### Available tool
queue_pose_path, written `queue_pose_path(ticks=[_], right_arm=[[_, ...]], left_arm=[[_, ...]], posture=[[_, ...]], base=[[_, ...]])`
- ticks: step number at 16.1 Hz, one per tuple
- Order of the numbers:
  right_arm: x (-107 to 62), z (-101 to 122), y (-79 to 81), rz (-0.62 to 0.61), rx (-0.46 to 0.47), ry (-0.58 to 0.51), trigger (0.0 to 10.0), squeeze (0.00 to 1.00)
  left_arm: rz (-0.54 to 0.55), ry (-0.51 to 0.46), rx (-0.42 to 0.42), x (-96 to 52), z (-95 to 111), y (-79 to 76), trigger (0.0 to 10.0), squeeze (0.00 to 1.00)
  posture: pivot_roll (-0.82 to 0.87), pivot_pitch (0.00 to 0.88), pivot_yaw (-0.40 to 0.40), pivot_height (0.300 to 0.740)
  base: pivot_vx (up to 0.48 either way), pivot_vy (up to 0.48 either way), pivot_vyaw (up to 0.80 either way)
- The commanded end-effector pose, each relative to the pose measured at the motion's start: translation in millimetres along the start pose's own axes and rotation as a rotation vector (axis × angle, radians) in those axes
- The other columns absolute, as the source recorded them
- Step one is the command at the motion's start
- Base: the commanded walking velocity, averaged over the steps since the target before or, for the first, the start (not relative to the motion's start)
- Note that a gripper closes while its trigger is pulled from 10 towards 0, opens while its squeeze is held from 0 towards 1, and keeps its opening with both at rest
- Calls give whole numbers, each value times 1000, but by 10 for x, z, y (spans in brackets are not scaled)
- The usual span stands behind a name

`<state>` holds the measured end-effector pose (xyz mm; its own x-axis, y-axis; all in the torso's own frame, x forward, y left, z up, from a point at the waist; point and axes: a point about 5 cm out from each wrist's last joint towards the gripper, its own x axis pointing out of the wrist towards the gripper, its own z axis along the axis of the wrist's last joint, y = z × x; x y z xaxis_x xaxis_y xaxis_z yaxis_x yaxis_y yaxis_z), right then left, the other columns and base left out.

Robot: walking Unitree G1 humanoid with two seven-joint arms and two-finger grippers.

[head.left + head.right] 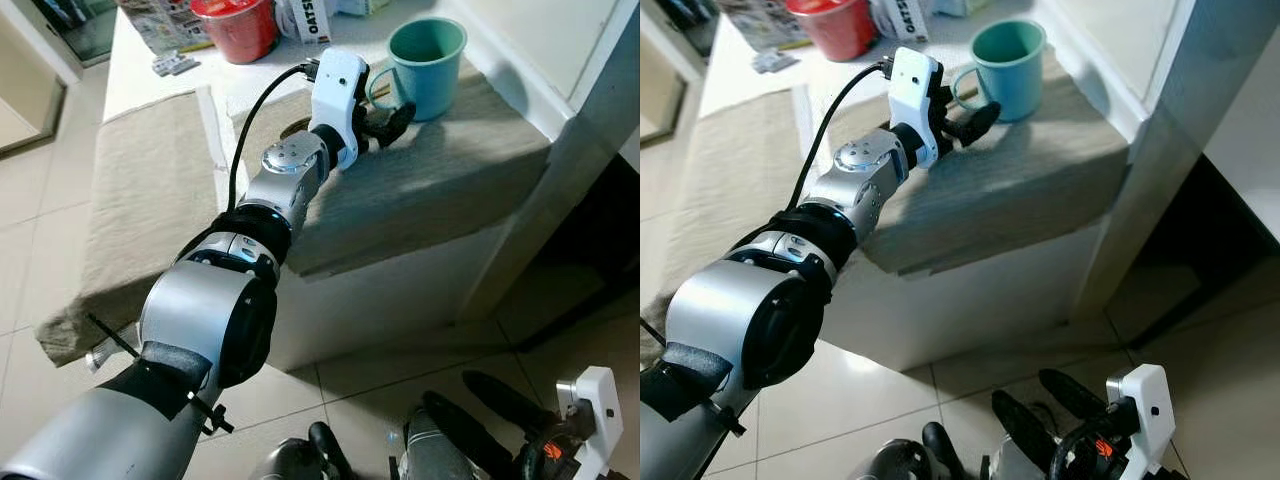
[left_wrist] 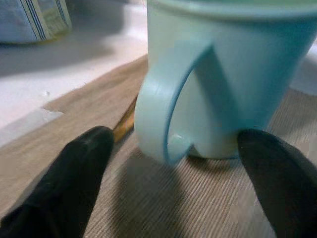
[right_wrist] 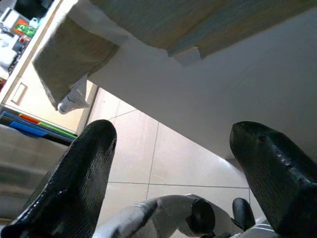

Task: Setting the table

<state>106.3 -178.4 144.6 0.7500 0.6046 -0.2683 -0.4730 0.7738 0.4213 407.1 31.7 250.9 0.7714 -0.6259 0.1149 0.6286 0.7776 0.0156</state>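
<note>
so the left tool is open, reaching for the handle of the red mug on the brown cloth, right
Not quite: the mug is light teal, not red. The left eye view shows the left tool open beside the handle of the light teal ceramic mug on the brown woven cloth; the red plastic container stands farther back, untouched.

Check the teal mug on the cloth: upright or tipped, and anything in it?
Upright. The teal mug stands on its base on the cloth, mouth up; the visible inside looks empty. The left gripper, jaws open, is at its handle.
</note>
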Motion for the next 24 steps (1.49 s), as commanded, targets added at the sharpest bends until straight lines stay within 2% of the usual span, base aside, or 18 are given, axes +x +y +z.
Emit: queue_pose_path(ticks=[1,3,4,16,19,21,24], right_arm=[[-14,-10,53,12,11,10,10000,0],[-10,-10,45,12,10,13,10000,0],[-7,-9,42,14,10,14,10000,0],[125,-57,-2,45,10,17,10000,0],[206,-18,-96,24,-12,-10,10000,0],[235,-12,-99,42,-19,-4,10000,0],[257,-26,-82,50,-19,-5,10000,0]], left_arm=[[18,24,0,-14,-15,43,10000,1000],[34,22,13,-18,-10,58,10000,1000],[51,15,7,-20,-2,71,10000,0],[45,-43,-19,-7,108,82,10000,0],[58,-62,-16,-28,146,135,10000,0],[62,-60,-13,-28,151,140,10000,0],[55,-51,-16,-6,144,100,10000,0]], posture=[[-569,276,237,740],[-561,274,237,740],[-560,272,236,740],[-541,217,238,740],[-528,189,230,740],[-526,180,230,740],[-535,173,239,740]], base=[[0,0,0],[0,0,0],[0,0,0],[0,0,0],[0,0,0],[0,0,0],[0,0,0]])
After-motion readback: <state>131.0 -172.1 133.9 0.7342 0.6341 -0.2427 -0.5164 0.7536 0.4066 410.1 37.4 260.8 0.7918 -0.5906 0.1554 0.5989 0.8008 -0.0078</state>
